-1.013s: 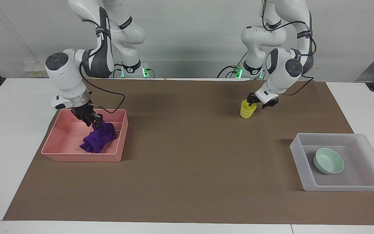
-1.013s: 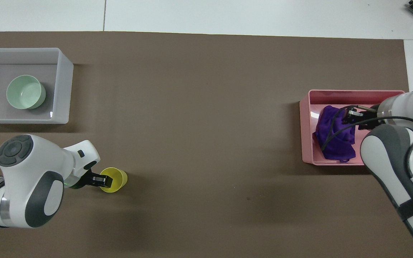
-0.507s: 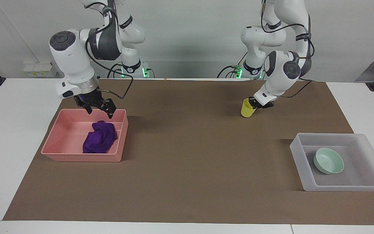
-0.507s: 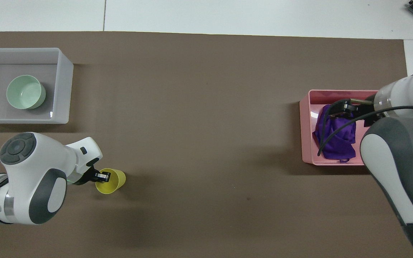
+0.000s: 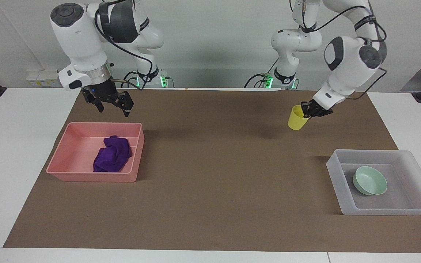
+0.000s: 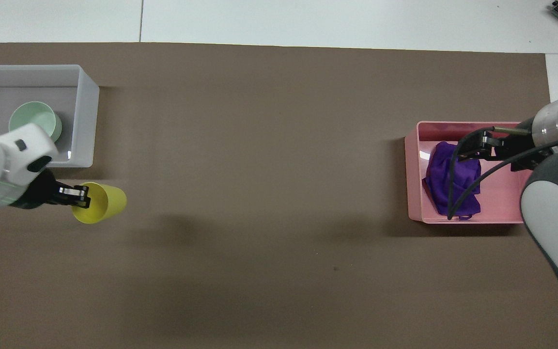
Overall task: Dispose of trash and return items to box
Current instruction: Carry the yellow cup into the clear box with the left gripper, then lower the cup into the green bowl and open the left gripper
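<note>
My left gripper (image 5: 306, 111) is shut on the rim of the yellow cup (image 5: 297, 119) and holds it tilted in the air above the brown mat; it also shows in the overhead view (image 6: 79, 197) with the cup (image 6: 102, 202). The mint-green bowl (image 5: 370, 180) (image 6: 37, 118) lies in the translucent box (image 5: 378, 211) (image 6: 85, 121). My right gripper (image 5: 112, 105) (image 6: 475, 146) is open and empty, raised over the pink tray (image 5: 90, 178) (image 6: 412, 169). The purple rag (image 5: 112, 153) (image 6: 453, 180) lies bunched in that tray.
A brown mat (image 5: 210, 175) covers most of the white table. The pink tray stands at the right arm's end, the translucent box at the left arm's end. A black cable from the right arm hangs over the pink tray in the overhead view.
My right gripper let go of the rag in the pink tray and rose, open. My left gripper lifted the cup off the mat and carried it toward the box.
</note>
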Controlling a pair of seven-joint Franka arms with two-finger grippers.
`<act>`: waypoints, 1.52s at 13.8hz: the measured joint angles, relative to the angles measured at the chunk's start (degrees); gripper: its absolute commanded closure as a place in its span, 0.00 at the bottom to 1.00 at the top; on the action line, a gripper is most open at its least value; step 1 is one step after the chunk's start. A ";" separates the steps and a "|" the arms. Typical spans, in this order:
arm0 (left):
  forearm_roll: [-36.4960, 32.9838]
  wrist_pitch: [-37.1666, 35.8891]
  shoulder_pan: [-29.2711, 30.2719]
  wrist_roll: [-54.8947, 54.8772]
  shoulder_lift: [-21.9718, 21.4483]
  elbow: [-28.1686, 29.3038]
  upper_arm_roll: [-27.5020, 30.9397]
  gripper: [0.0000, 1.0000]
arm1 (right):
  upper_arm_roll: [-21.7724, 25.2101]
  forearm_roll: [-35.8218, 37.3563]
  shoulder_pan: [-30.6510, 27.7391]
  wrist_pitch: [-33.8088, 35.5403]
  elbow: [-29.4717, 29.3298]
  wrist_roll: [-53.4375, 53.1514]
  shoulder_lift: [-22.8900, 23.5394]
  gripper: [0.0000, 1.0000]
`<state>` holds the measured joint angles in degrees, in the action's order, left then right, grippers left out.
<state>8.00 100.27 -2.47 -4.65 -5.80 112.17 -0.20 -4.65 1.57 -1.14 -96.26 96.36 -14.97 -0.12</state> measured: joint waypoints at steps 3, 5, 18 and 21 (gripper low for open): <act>-0.21 -3.58 7.04 -2.22 6.94 -14.82 0.22 1.00 | 0.03 0.00 -0.05 0.57 -1.04 0.66 0.17 0.00; -0.20 -3.10 11.71 -5.94 13.85 -23.24 0.34 1.00 | 0.03 0.00 -0.05 0.89 -1.03 0.69 0.32 0.00; -6.90 19.61 14.74 -8.13 38.16 -31.09 0.13 1.00 | -0.08 0.00 0.01 1.12 -1.10 0.74 0.44 0.00; -6.95 19.52 14.87 -8.14 38.16 -31.27 0.16 0.00 | -0.02 0.00 -0.06 1.12 -1.10 0.74 0.44 0.00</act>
<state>1.05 119.79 12.40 -12.79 32.37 80.91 -0.04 -4.68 1.57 -1.20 -95.15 95.26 -14.24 0.32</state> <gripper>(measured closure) 0.863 0.000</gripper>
